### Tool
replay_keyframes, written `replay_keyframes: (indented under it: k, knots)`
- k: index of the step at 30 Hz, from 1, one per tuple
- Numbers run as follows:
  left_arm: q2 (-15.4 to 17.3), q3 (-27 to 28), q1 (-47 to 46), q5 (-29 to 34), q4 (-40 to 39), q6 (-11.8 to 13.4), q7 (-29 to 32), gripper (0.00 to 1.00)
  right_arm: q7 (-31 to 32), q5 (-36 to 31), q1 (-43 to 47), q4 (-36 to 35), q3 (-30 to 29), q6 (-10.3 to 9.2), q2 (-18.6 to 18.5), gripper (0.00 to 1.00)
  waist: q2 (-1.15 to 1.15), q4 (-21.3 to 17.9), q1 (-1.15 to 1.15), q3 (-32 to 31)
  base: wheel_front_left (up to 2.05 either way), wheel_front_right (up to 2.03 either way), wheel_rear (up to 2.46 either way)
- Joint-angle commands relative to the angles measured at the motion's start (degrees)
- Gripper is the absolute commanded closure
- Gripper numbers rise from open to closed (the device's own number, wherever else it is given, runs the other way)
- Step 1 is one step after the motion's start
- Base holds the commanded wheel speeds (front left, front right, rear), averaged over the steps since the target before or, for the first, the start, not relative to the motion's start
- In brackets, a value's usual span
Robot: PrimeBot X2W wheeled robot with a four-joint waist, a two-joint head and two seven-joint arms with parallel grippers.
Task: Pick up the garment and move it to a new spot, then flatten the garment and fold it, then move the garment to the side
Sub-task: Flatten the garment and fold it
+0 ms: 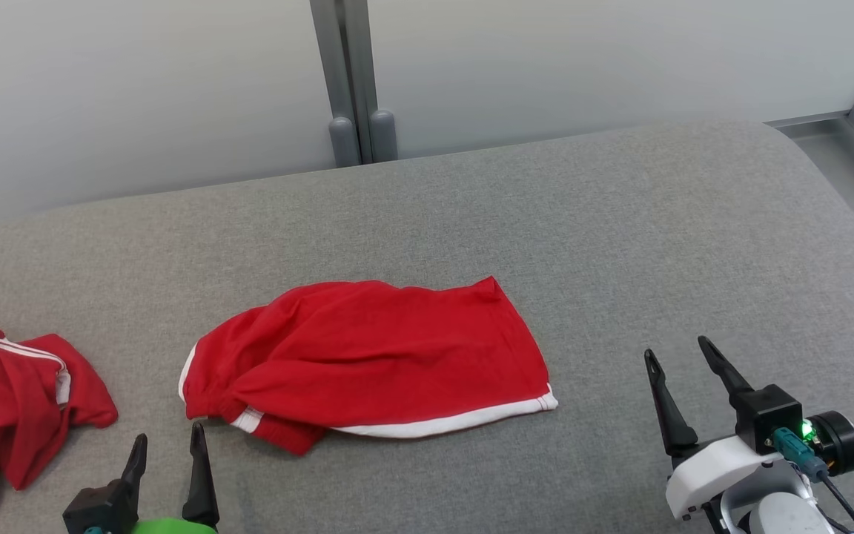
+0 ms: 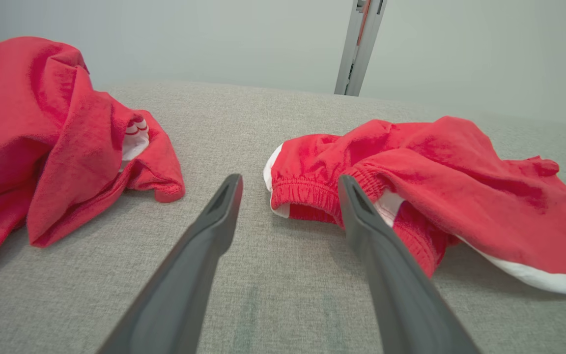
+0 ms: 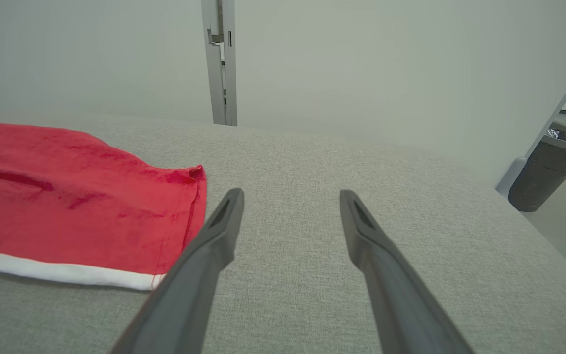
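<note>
A grey cushion [image 1: 620, 222] is stretching to a pale wall and post [image 1: 353, 74]. The shorts [image 1: 375, 356] are lying crumpled at its middle, with another garment [image 1: 4, 400] at its left edge. The right wrist view is showing a bin [image 3: 543, 172]. The left gripper [image 1: 167, 441] is gaping empty near the waistband. The right gripper [image 1: 677, 352] is gaping over bare cushion.
</note>
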Motion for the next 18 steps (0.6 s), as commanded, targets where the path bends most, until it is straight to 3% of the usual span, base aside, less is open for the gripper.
replay_keyframes:
  k: [1,8,18]
  knots:
    - [-0.09,-0.05,0.66,0.41,-0.02,-0.31,-0.02,0.0,-0.01,0.43,0.69,0.29,0.22,-0.1,-0.2,0.0,0.0,0.19,0.0,-0.07,0.0,0.0,0.0]
    - [-0.34,-1.94,0.82,-0.49,0.07,-0.41,-0.02,0.0,-0.01,0.38,0.43,1.92,1.5,-0.1,-0.17,0.0,0.0,0.96,0.0,0.57,0.0,0.0,0.0]
    - [-0.32,-5.88,-1.54,-1.7,-1.2,-0.43,-0.02,0.0,0.0,5.67,-5.46,11.34,10.43,-0.1,-0.21,0.0,0.0,4.72,0.0,3.9,0.0,0.0,0.0]
